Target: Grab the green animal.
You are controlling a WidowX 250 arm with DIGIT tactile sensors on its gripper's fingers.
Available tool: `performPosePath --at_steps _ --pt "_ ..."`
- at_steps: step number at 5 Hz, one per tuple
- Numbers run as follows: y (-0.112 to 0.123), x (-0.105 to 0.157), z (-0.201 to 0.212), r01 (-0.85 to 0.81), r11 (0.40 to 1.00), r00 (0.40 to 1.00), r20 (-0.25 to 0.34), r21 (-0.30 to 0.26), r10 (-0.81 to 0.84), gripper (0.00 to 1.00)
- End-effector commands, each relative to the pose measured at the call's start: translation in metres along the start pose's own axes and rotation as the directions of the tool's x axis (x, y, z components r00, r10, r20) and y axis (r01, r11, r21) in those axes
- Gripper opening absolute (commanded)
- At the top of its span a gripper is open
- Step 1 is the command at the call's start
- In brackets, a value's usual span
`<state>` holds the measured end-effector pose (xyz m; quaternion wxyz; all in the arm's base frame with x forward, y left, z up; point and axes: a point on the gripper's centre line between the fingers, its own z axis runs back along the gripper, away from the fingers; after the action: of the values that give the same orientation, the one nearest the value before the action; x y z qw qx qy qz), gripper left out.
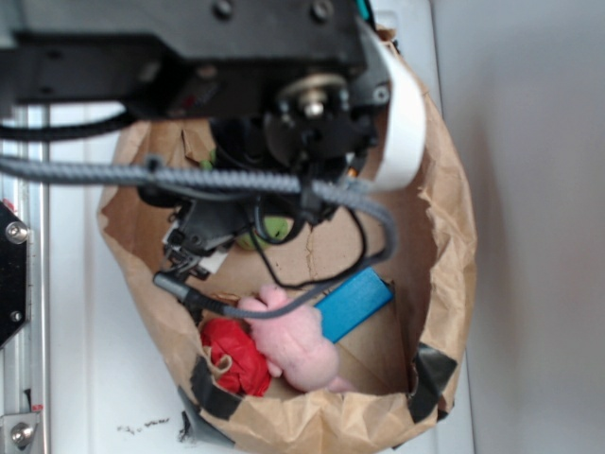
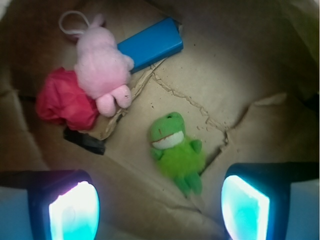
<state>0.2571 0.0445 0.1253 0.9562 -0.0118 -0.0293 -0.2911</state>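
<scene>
The gripper (image 2: 159,210) is seen spread wide and empty, hung above the green animal (image 2: 177,150), which lies on the paper bag (image 2: 240,75) floor. Farther off than the animal, a pink plush pig (image 2: 102,67), a red wad (image 2: 65,100) and a blue block (image 2: 150,44) are seen.

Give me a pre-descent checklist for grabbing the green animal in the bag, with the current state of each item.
1. Hand open: ok, both fingers spread wide with nothing between.
2. Green animal in sight: ok, lying on the floor of the paper bag.
3. Centred between the fingers: ok, sideways in the wrist view.
4. Clear of neighbours: ok, apart from the pink plush pig, red crumpled item and blue block.
5. Height above the toy: cannot tell.
6. Cable clear of the bag rim: cannot tell.
</scene>
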Motion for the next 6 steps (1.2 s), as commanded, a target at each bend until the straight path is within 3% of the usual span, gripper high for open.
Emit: performPosePath --at_steps 1,3,6 --pt "0.022 0.004 -0.01 -0.017 0.999 1.0 0.007 0.039 0.017 1.0" --pt "0.022 0.004 -0.01 -0.017 0.999 1.0 0.007 0.039 0.017 1.0" --pt "0.012 -0.003 -0.065 0.004 0.999 0.999 0.035 0.054 -0.006 1.0"
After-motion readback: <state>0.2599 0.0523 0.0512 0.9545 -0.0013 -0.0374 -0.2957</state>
